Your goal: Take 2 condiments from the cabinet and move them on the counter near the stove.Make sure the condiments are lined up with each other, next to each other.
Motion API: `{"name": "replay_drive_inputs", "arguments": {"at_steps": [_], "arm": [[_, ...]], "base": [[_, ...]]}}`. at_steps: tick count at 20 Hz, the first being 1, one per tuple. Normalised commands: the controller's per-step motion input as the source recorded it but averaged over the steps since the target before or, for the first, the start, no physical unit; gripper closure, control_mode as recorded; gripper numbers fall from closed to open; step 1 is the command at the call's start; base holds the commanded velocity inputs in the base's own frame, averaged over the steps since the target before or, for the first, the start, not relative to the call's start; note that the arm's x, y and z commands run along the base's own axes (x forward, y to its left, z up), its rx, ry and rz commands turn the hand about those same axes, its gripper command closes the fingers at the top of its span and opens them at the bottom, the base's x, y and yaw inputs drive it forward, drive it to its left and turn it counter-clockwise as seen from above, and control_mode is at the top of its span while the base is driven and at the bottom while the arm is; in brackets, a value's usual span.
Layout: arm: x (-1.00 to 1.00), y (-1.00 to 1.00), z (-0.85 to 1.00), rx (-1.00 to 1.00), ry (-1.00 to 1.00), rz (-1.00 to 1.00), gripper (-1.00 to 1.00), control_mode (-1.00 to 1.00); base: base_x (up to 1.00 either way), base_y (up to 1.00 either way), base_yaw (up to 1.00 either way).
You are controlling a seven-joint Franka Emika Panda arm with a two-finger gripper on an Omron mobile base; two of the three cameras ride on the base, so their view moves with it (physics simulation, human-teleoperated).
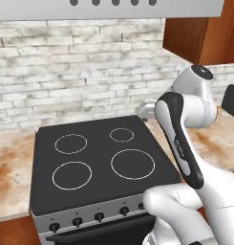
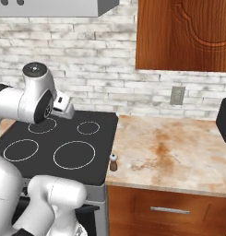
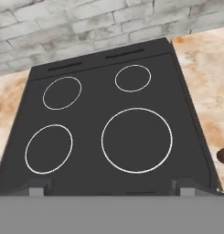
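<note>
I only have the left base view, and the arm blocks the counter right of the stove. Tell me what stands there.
Observer: One small dark-brown shaker stands upright on the counter, close beside the front right corner of the stove.
Operator: Say whether anything is held.
Observer: Nothing. In the hand view the fingers stand wide apart above the cooktop with nothing between them.
Operator: Describe what hangs above that counter.
Observer: The cabinet. The right base view shows its carved wooden door shut.
</note>
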Motion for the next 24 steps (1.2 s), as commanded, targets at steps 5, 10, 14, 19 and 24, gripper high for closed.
{"name": "replay_drive_inputs", "arguments": {"at_steps": [5, 10, 14, 19, 24], "arm": [[-0.46, 0.00, 0.21, -0.17, -0.03, 0.00, -1.00, -1.00], [-0.47, 0.00, 0.11, -0.09, -0.04, -0.01, -1.00, -1.00], [-0.16, -0.05, 0.00, 0.00, -0.02, 0.00, -1.00, -1.00], [-0.10, 0.00, 0.00, 0.00, 0.00, 0.00, -1.00, 1.00], [0.00, 0.00, 0.00, 0.00, 0.00, 0.00, -1.00, 1.00]], "base": [[0.00, 0.00, 0.00], [0.00, 0.00, 0.00], [0.00, 0.00, 0.00], [-0.09, 0.00, 0.00], [-0.84, 0.02, 0.07]]}}
